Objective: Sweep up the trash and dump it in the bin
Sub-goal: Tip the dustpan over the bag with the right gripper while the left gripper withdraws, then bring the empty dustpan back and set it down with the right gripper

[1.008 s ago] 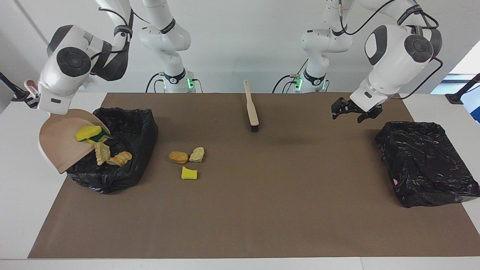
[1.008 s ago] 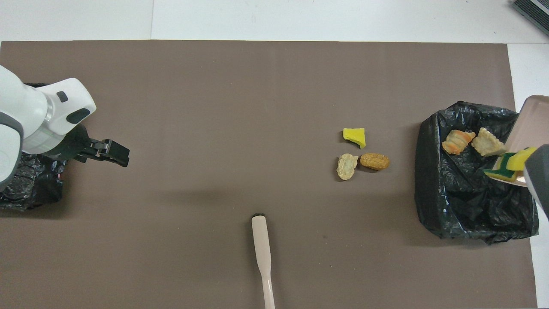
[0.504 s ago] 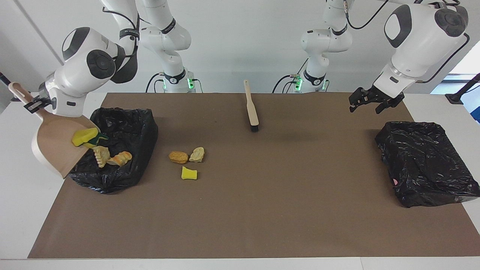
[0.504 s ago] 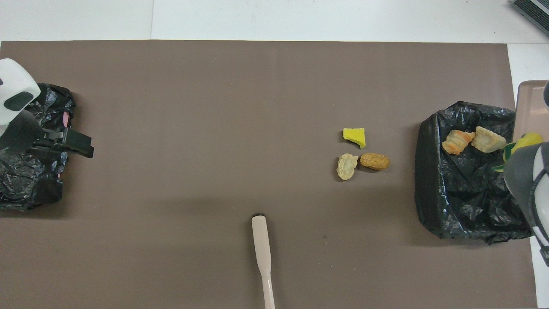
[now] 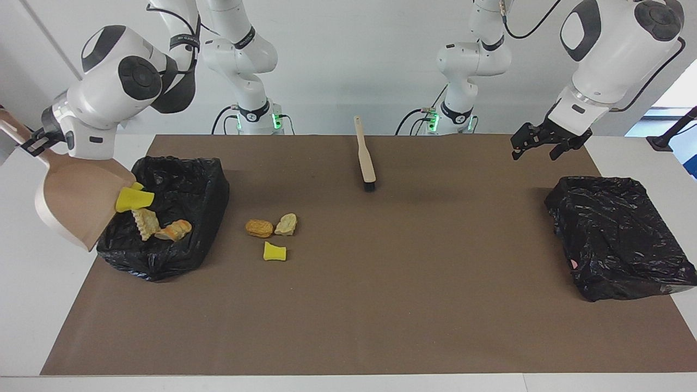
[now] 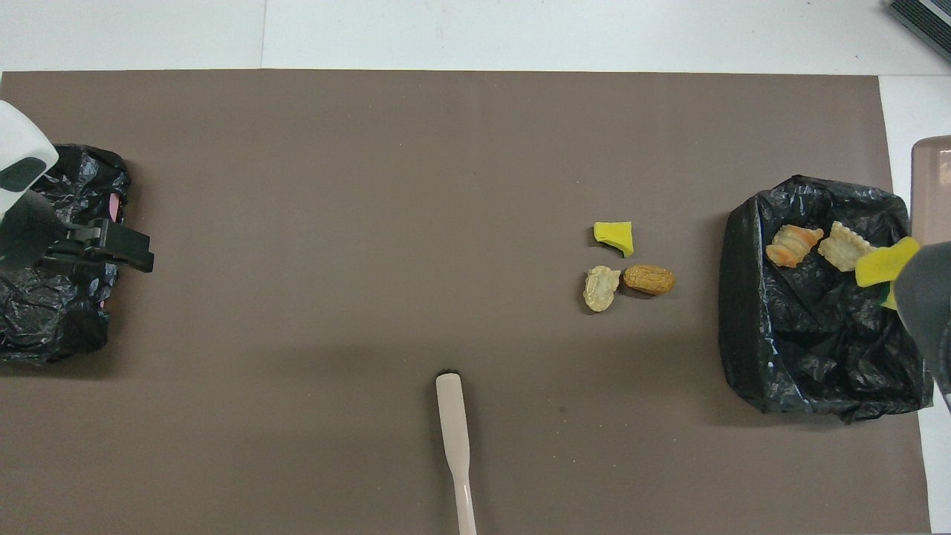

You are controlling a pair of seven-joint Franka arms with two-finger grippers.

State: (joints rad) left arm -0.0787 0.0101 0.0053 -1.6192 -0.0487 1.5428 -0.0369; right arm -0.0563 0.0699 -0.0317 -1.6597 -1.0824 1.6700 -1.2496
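The trash is split between two spots. In the black-lined bin [image 5: 163, 218] at the right arm's end of the worktop [image 5: 348, 305] lie a ridged beige lump [image 5: 145, 223] and an orange-streaked lump [image 5: 175, 230], and a yellow sponge piece [image 5: 132, 200] with a green back sits at the mouth of the dustpan [image 5: 71, 204], right at the bin's rim. A second sponge piece may be under it, but that cannot be told. Three more scraps rest on the brown mat beside the bin, toward the middle of the worktop: an orange-brown lump [image 5: 259, 228] touching a pale tan lump [image 5: 286, 224], and a yellow sponge piece [image 5: 274, 251] a little farther from the robots.

The right end effector [image 5: 37, 142] is pressed tight on the dustpan's handle, holding the pan tilted steeply with its open edge down over the bin's outer edge.

The brush [image 5: 365, 155] lies on the mat near the robots, midway between the arms, bristles pointing away from them.

The left end effector [image 5: 536, 148] hangs in the air with its fingers spread and nothing in them, over the mat beside a second black bag [image 5: 618, 237] at the left arm's end.
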